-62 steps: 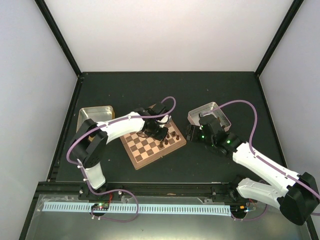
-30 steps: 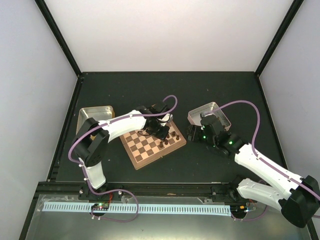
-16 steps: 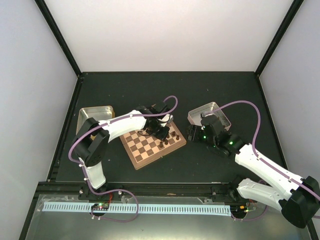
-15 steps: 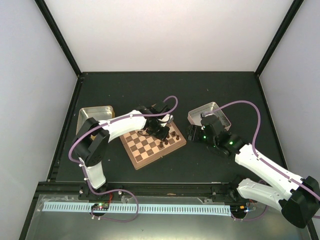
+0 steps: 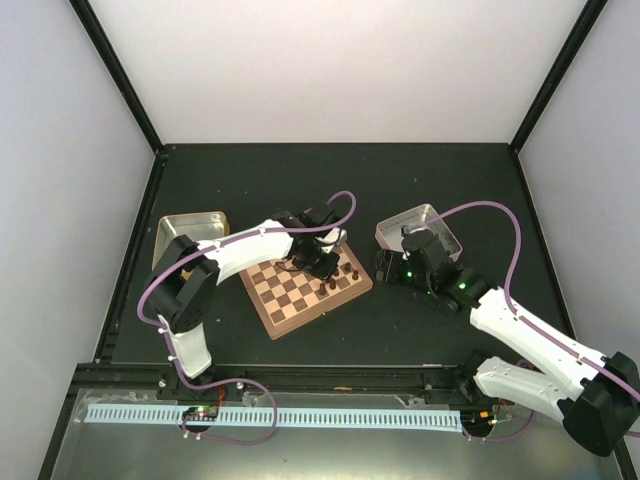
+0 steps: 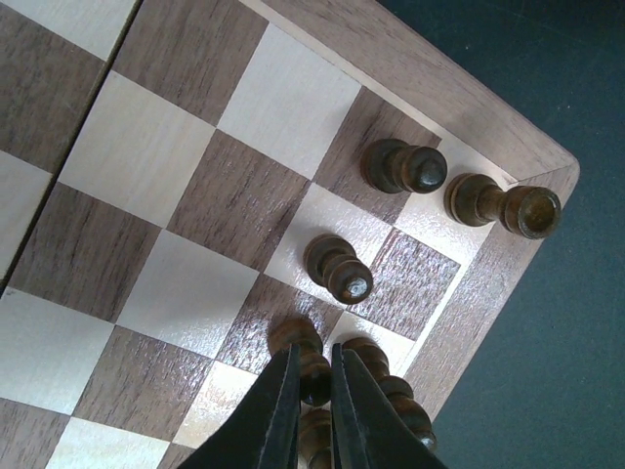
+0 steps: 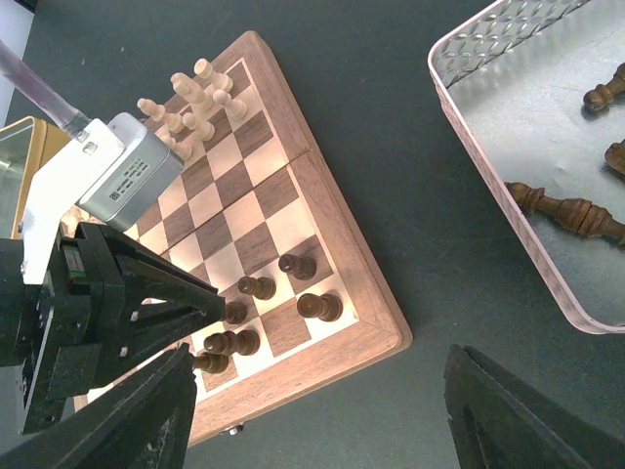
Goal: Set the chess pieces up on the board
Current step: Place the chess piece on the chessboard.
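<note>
The left gripper is closed narrowly on a dark piece standing on the board near its corner, where several other dark pieces are set upright. The right gripper is held wide open, with nothing between its fingers, just off that same corner. Cream pieces are grouped at the board's opposite end, and more dark pieces are seen lying in the tin beside the board.

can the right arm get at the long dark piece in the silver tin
Probably yes: the tin is open-topped, nothing covers the piece, and the right end effector hangs open nearby.
</note>
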`<state>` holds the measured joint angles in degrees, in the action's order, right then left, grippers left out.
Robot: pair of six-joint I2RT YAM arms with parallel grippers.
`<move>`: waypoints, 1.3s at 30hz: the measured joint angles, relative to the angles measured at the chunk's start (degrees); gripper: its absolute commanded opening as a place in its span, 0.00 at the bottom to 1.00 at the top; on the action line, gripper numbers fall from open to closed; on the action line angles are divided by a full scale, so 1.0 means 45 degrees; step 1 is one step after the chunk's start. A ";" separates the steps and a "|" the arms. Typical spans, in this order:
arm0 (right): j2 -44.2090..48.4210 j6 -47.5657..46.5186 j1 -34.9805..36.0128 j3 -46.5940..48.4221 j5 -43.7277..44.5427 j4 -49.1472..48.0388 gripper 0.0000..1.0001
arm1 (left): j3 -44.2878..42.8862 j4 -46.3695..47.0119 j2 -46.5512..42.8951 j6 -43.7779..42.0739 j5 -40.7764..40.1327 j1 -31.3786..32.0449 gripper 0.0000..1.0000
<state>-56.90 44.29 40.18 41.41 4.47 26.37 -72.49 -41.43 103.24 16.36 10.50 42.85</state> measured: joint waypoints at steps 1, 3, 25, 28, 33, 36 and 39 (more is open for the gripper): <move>0.0000 0.0000 0.0000 0.0000 0.0000 0.0000 0.70 | -0.0010 -0.0019 0.0000 0.0000 -0.0019 0.0000 0.09; 0.0000 0.0000 0.0000 0.0000 0.0000 0.0000 0.70 | -0.0039 -0.0039 0.0000 0.0000 -0.0068 0.0000 0.09; 0.0000 0.0000 0.0000 0.0005 -0.0005 -0.0010 0.70 | -0.0107 -0.0058 -0.0029 0.0034 -0.0636 -0.0005 0.26; -0.0005 0.0000 0.0000 0.0000 -0.0005 -0.0015 0.70 | -0.0107 -0.0058 -0.0087 0.0063 -0.0782 0.0000 0.27; -0.0005 0.0000 0.0000 0.0000 0.0010 -0.0010 0.70 | -0.0107 -0.0063 -0.0287 0.0073 -0.0976 0.0000 0.29; -0.0005 -0.0015 0.0000 0.0010 0.0253 0.0053 0.70 | -0.0107 -0.0063 -0.0563 0.0121 -0.1234 -0.0005 0.31; -0.0083 -0.0151 -0.0015 0.0199 0.0792 0.0398 0.70 | -0.0053 -0.0019 -0.1307 0.0272 -0.1632 -0.0005 0.36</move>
<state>-57.28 43.62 40.12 42.30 8.03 28.16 -72.73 -41.52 97.36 17.58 3.16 42.83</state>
